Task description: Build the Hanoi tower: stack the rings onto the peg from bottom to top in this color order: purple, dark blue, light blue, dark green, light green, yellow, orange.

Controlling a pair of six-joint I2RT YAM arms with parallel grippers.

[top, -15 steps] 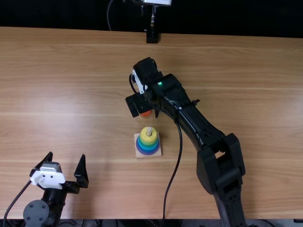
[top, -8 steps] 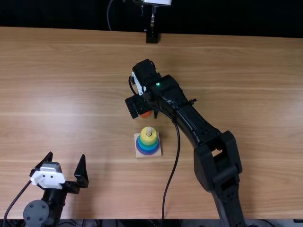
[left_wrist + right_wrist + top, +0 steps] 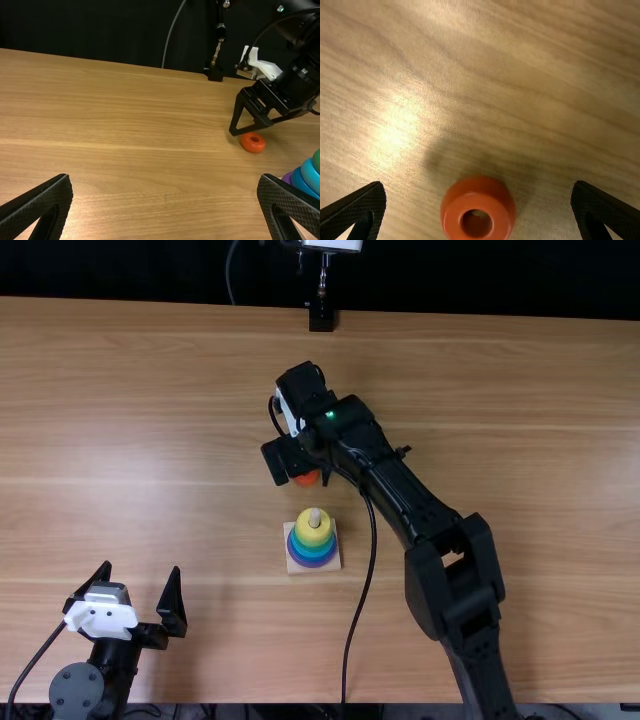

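Observation:
In the top view my right gripper (image 3: 303, 478) is over the orange ring (image 3: 307, 479), which lies flat on the table just beyond the tower. The right wrist view has the orange ring (image 3: 478, 210) between the spread fingers of my right gripper (image 3: 478, 202), touching neither. A stack of rings (image 3: 312, 540) is on the peg of a pale square base (image 3: 331, 566), yellow uppermost, with green, blue and purple below. My left gripper (image 3: 138, 595) stands open at the near left; its fingers are wide apart in the left wrist view, where the left gripper (image 3: 165, 185) holds nothing.
The right arm (image 3: 425, 530) stretches diagonally across the table, right of the tower, with its cable hanging close beside the base. A black stand (image 3: 321, 317) is at the table's far edge.
The right arm has shifted slightly to the left, and a bit more of the orange ring shows beside its gripper. The left arm and the tower have stayed still.

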